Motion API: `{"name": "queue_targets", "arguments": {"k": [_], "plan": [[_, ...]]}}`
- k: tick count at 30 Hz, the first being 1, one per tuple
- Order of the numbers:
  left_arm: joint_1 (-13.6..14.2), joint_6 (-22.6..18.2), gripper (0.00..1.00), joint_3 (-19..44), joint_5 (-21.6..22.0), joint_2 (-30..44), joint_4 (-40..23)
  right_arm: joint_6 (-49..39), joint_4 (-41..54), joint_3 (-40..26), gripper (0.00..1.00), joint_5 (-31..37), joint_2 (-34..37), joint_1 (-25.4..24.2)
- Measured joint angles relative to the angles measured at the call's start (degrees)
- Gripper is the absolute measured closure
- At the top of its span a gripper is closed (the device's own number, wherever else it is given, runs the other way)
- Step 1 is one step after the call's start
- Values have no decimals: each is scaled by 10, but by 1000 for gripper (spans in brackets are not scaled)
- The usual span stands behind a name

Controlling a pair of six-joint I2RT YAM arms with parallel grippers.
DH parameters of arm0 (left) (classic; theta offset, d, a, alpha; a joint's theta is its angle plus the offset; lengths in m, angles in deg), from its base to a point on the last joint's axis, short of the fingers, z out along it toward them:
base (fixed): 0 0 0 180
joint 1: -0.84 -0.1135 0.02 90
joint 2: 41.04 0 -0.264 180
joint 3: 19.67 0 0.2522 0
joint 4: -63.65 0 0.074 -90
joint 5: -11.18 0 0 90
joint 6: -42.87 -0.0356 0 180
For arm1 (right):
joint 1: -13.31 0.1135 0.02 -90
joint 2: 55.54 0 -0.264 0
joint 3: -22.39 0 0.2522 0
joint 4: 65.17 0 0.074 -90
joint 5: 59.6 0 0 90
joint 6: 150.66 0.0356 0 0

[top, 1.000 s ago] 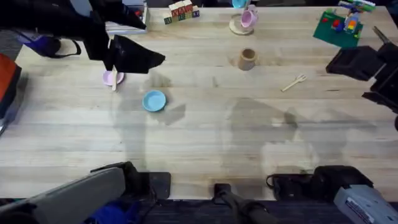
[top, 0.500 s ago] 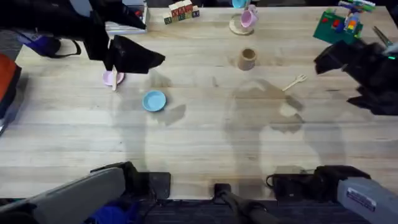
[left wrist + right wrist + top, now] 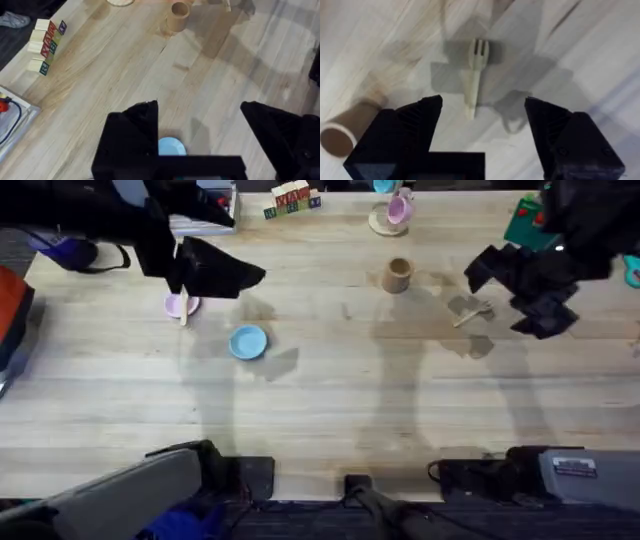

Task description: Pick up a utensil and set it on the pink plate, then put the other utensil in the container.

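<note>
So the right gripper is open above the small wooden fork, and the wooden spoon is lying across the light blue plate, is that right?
Not quite. In the overhead view the small pale wooden spoon lies across the small round pink plate, not the light blue round plate. The rest holds: the right gripper is open above the small wooden fork.

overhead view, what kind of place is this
Probably a robot test bench, not a home: a bare wooden table set with toy-like props, such as letter blocks and a small wooden fork, with two robot arms mounted at its near edge.
</note>
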Motion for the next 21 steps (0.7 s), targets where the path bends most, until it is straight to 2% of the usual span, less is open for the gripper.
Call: {"name": "queue_targets", "arguments": {"k": [11, 21], "plan": [[0, 0, 6, 0, 0, 0, 0, 10, -79, 0, 5, -62, 110, -32], [0, 0, 6, 0, 0, 0, 0, 12, -79, 0, 7, -74, 118, -43]]}}
